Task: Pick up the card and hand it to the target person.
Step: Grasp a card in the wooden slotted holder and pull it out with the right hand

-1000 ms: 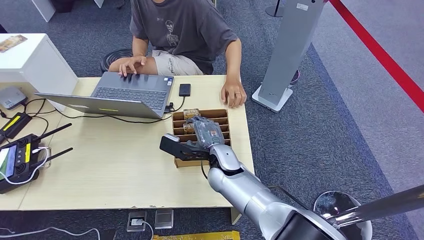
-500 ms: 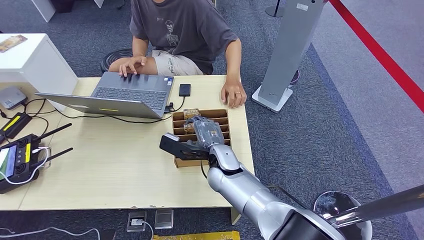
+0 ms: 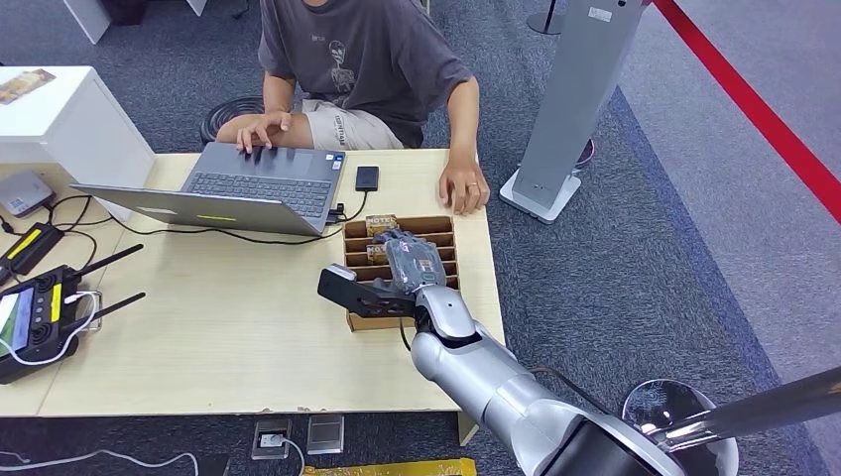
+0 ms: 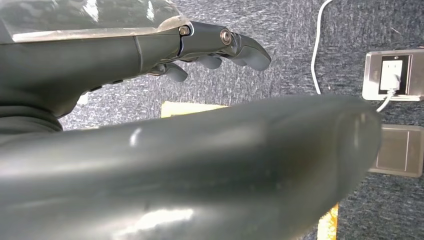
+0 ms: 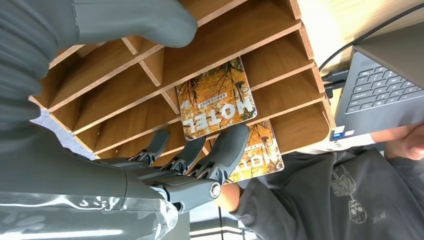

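Head view: my right hand (image 3: 402,266) hovers over the slotted wooden rack (image 3: 446,230) at the table's (image 3: 228,327) far right; the seated person (image 3: 362,59) rests a hand (image 3: 462,185) beside it.

Left wrist view: my left hand (image 4: 210,47) hangs above carpet, fingers loosely apart, holding nothing.

Right wrist view: the right hand's fingers (image 5: 227,150) are spread, unclamped, tips near the nearer hotel card (image 5: 216,98); a second card (image 5: 257,150) stands two slots behind. I judge the risks to be snagging a divider, pinching both cards, or tipping the rack.
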`<state>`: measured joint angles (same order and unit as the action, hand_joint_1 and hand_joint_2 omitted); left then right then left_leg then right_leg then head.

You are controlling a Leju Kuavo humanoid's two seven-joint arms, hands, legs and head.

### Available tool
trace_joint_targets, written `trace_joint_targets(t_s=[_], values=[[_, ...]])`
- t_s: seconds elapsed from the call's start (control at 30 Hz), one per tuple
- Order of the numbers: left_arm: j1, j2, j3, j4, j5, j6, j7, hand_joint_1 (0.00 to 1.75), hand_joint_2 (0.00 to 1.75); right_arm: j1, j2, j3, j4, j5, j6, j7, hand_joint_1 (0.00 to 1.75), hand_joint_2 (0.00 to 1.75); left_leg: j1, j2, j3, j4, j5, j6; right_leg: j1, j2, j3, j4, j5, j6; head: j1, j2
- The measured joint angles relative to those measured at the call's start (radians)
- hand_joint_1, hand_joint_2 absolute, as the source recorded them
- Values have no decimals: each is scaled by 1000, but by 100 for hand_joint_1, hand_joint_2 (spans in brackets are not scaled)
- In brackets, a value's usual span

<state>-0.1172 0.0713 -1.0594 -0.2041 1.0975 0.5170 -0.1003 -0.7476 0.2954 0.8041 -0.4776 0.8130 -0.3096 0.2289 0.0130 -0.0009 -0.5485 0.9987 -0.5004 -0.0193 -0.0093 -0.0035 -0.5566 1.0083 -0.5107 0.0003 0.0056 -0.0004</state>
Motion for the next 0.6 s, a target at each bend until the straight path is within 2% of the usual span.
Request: trace_joint_targets(t_s=[0.17,0.27,0.33,0.47,0.6], values=[[0,0,0,0,0,4,3,0,0,0,1,0,1,7,2,0,63,175,0,0,0,0,0,0,0,0,0,0,0,0,0,0],[0,0,0,0,0,5,3,0,0,-1,4,0,2,8,4,0,71,175,0,0,0,0,0,0,0,0,0,0,0,0,-1,0],[0,0,0,0,0,5,3,0,0,-2,5,0,3,8,4,0,80,175,0,0,0,0,0,0,0,0,0,0,0,0,-1,0],[0,0,0,0,0,5,3,0,0,-5,6,0,4,11,6,-1,128,175,0,0,0,0,0,0,0,0,0,0,0,0,0,0],[0,0,0,0,0,5,3,0,0,-7,7,0,6,11,8,-2,134,175,0,0,0,0,0,0,0,0,0,0,0,0,0,0]])
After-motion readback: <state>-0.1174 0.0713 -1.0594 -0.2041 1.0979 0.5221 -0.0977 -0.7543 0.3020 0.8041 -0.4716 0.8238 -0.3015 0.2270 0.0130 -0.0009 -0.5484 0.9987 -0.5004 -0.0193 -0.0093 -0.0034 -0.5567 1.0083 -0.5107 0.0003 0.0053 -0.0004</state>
